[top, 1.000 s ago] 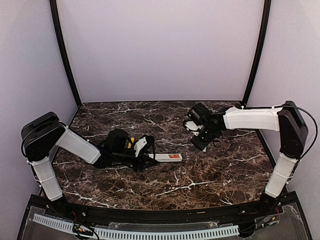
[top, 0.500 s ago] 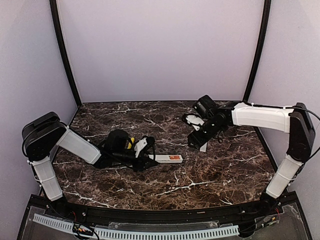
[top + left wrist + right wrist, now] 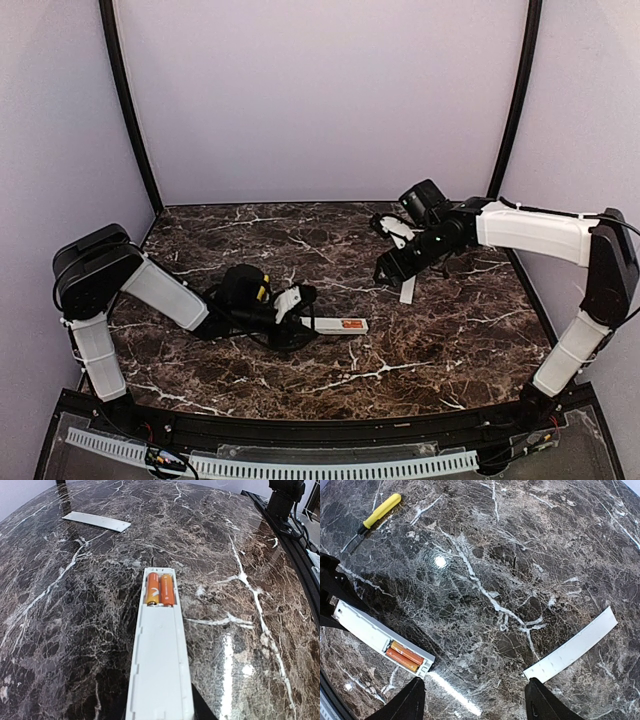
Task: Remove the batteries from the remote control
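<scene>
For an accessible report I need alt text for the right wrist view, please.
A slim white plastic remote control lies open on the dark marble table, with two small orange cylindrical batteries in its bay. A flat white cover strip lies apart to the right and a yellow-handled screwdriver at upper left; the right gripper, open, frames the bottom edge.

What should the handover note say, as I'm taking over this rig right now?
Left gripper: shut on the remote control, at the end away from the open bay.
Right gripper: open, empty, above the table.
Done: the cover strip is off and lies apart from the remote.
Left: both batteries sit side by side in the bay; take them out.
</scene>
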Tool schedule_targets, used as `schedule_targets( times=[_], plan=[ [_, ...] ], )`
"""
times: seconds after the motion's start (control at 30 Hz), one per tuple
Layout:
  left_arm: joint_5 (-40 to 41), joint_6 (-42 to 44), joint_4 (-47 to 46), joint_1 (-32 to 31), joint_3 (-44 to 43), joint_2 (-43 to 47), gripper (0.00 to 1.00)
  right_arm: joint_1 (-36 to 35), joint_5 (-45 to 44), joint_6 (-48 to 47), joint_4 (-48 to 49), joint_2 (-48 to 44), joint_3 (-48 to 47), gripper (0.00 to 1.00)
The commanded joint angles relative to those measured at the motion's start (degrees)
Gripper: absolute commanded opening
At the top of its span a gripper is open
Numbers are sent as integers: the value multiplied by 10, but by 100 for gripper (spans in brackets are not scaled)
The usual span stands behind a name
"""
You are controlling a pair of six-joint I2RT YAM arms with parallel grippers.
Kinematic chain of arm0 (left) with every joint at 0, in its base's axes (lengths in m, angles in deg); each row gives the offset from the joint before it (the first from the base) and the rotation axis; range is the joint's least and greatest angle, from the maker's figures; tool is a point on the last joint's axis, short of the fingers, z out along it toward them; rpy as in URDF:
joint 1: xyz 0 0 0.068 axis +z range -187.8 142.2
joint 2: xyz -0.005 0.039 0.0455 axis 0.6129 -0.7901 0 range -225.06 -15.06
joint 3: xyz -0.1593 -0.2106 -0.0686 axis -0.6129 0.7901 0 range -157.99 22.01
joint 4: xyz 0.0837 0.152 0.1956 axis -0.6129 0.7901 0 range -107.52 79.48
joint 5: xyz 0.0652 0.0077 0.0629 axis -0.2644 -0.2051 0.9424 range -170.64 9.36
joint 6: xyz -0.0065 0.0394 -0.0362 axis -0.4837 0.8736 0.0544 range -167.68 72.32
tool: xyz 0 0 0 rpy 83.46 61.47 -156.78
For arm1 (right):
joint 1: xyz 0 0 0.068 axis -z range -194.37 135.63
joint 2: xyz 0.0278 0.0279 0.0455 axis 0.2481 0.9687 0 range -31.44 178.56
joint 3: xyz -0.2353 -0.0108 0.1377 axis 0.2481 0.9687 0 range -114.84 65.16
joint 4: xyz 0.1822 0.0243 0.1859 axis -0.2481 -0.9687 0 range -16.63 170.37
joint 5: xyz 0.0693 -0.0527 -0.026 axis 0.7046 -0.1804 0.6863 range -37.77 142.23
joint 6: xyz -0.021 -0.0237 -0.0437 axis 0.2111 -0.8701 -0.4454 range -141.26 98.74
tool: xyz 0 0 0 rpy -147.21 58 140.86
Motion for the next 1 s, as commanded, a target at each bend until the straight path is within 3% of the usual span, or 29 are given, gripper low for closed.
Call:
schedule_targets(
  times=[0.0, 0.37, 0.53, 0.97],
  plan=[
    [35, 35, 63, -3, -6, -4, 18, 6, 18, 13, 15, -13, 10, 68],
    [56, 48, 82, -3, -4, -2, 30, 10, 24, 15, 15, -10, 5, 69],
    [67, 46, 68, -3, 6, 3, 42, 10, 25, 16, 14, -11, 5, 70],
    [77, 34, 60, -3, 11, 22, 47, 10, 28, 19, 11, -5, -6, 70]
  ],
)
